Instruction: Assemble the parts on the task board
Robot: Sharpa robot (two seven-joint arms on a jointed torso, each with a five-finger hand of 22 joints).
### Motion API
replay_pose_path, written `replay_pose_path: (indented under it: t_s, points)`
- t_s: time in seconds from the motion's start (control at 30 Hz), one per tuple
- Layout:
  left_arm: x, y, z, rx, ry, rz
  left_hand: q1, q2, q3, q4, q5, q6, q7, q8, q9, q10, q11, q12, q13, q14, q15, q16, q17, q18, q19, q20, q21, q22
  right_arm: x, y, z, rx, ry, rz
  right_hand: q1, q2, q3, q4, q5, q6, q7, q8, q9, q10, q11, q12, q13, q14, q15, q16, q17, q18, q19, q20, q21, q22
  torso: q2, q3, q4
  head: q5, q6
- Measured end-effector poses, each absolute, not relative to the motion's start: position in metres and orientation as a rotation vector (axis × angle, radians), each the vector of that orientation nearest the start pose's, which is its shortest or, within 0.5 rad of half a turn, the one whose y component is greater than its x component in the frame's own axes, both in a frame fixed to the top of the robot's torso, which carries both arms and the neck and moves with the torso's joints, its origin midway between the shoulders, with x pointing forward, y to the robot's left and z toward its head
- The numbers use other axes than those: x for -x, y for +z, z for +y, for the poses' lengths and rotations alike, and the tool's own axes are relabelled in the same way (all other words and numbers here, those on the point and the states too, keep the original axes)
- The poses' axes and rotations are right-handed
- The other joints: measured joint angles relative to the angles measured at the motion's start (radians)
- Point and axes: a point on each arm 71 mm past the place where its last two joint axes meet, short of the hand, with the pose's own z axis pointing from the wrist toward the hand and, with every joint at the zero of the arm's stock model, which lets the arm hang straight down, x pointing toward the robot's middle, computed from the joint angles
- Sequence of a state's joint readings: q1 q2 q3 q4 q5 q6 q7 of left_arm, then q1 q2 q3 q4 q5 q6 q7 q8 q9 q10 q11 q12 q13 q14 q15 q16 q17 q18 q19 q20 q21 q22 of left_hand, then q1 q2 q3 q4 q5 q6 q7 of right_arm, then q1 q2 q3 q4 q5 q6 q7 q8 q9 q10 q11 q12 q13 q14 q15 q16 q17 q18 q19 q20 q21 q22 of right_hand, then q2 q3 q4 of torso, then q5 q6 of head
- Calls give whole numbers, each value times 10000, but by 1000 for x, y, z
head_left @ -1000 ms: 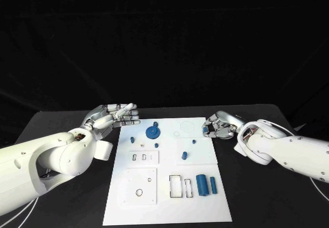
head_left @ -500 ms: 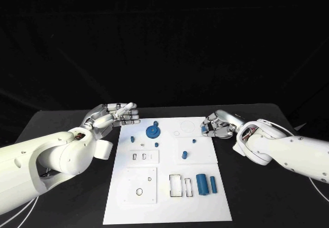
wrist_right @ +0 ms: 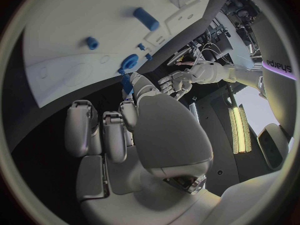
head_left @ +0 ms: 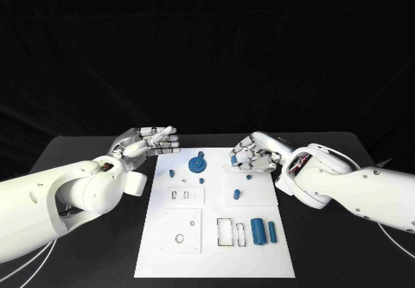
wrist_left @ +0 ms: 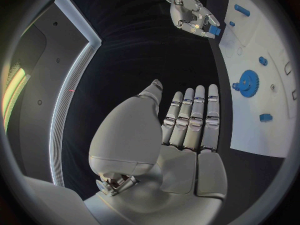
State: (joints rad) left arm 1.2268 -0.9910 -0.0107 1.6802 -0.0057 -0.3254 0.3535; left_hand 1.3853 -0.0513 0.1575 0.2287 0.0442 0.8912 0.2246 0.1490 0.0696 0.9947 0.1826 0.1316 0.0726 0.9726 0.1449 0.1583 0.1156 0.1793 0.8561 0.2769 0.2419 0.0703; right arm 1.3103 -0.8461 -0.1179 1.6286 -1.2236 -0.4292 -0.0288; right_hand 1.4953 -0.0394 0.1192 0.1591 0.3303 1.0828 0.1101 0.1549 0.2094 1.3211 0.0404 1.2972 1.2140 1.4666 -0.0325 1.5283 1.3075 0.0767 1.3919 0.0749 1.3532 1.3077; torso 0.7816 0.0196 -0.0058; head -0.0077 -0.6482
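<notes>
Nearest the robot on the white task board (head_left: 259,264), two blue cylinders lie side by side at its right: the thicker cylinder (head_left: 258,231) and, just beside it toward the board's right edge, the thinner cylinder (head_left: 272,232). Left of them are narrow rectangular slots, and further left a raised square plate (head_left: 180,231) with a small oval hole. Past these toward the middle of the board, a small blue peg (head_left: 236,194) stands right of centre, and a smaller plate with two slots (head_left: 184,194) lies left of centre. Farther on, a blue gear (head_left: 197,162) lies flat near the board's far left part, with a small blue piece (head_left: 201,179) just on the near side of it and another small blue stub (head_left: 171,173) by the board's left edge. The right hand (head_left: 250,157) hangs over the far right part of the board, its fingers curled in and pinching a small blue part (head_left: 233,159); the left wrist view shows that same blue part (wrist_left: 214,30) at its fingertips. Another small blue bit (head_left: 249,177) lies on the board just on the near side of this hand. The left hand (head_left: 147,143) hovers off the board's far left corner, above the black table (head_left: 104,264), holding nothing, its fingers straight, side by side and apart from the thumb; the gear lies well to its right.
</notes>
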Motion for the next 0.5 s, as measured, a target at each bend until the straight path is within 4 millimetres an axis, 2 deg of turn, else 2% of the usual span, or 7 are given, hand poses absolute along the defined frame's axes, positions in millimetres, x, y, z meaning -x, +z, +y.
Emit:
replay_pose_path:
  t_s: [0.1,0.13,0.3,0.5]
  points:
    - [-469,-146,235,11103,-15496,14016,0,0,0,0,0,0,0,0,0,0,0,0,0,0,0,0,0,0,0,0,0,0,-467,-145,-143,921,9142,15809,0,0,12,11,-55,-2,-2,0,0,0,0,0,0,0,0,0,0,0,0,0,0,0,-41,-6,-1,128,-56]
    - [-469,-147,235,11103,-15496,14016,0,0,0,0,0,0,0,0,0,0,0,0,0,0,0,0,0,1,0,0,0,0,-467,-145,-140,968,9171,15816,1,0,28,-4,-56,-2,-2,0,0,0,0,0,0,0,0,0,0,0,0,0,0,0,-55,-10,-1,162,-82]
    - [-472,-148,233,11112,-15463,14015,0,0,0,0,0,0,0,0,0,0,0,0,0,0,0,0,0,-1,0,0,0,0,-462,-151,-102,1672,9341,16009,1,-1,123,-61,-175,-18,-18,0,0,0,0,-1,0,0,0,0,-1,-1,-1,0,0,-1,-105,-25,19,312,-167]
    - [-473,-149,233,11124,-15426,14007,0,0,0,0,0,0,0,0,0,0,0,0,0,0,0,0,0,-1,0,0,0,0,-457,-168,-76,2171,9193,16385,1,-1,138,-57,-251,-21,-21,0,0,-34,-36,-43,-6,0,0,0,-1,-1,-1,0,0,-2,-139,-44,53,482,-277]
